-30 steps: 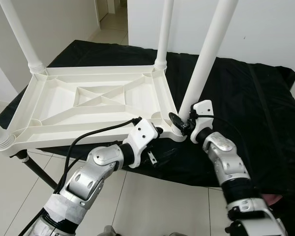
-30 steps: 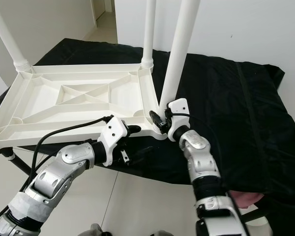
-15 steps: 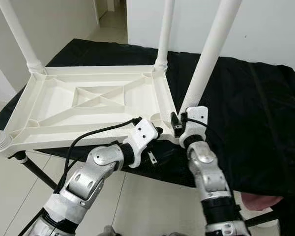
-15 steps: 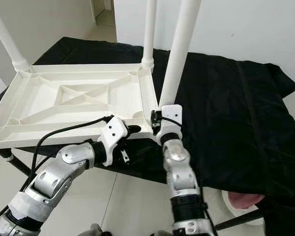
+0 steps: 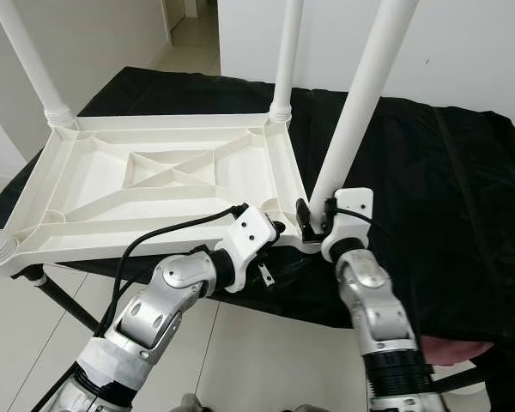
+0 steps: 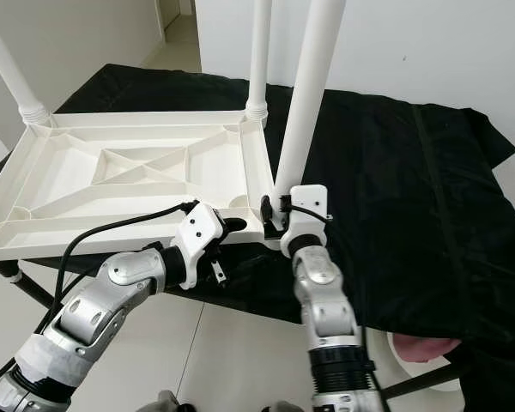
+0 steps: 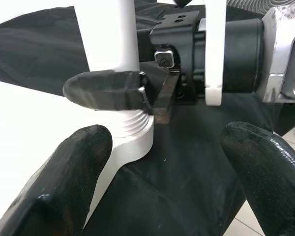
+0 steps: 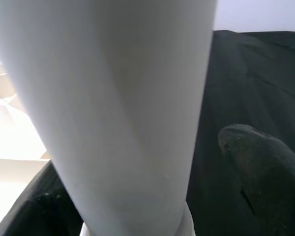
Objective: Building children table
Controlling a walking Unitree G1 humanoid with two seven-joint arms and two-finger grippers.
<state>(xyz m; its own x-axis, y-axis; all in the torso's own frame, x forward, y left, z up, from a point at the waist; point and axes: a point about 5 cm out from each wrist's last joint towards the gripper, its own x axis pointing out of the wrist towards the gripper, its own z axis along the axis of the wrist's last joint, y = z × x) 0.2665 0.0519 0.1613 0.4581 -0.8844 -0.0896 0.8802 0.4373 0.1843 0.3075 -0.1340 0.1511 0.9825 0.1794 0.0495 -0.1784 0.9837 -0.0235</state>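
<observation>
**Last leg going into its socket**

At the near right corner of the upturned white tabletop (image 5: 163,180), the right gripper (image 5: 313,221) is open around the base of a white leg (image 5: 356,103), just above its threaded collar. The left gripper (image 7: 162,152) hovers just beside that corner with its fingers apart, holding nothing. Three other legs already stand at the tabletop's other corners, so this looks like the final leg being screwed home. The next move likely calls for further twisting of the leg until the thread seats, with the tabletop kept steady. The tabletop lies on a stand draped in black cloth (image 5: 429,172). Beyond it rise white walls; pale floor tiles (image 5: 26,343) lie below.
</observation>
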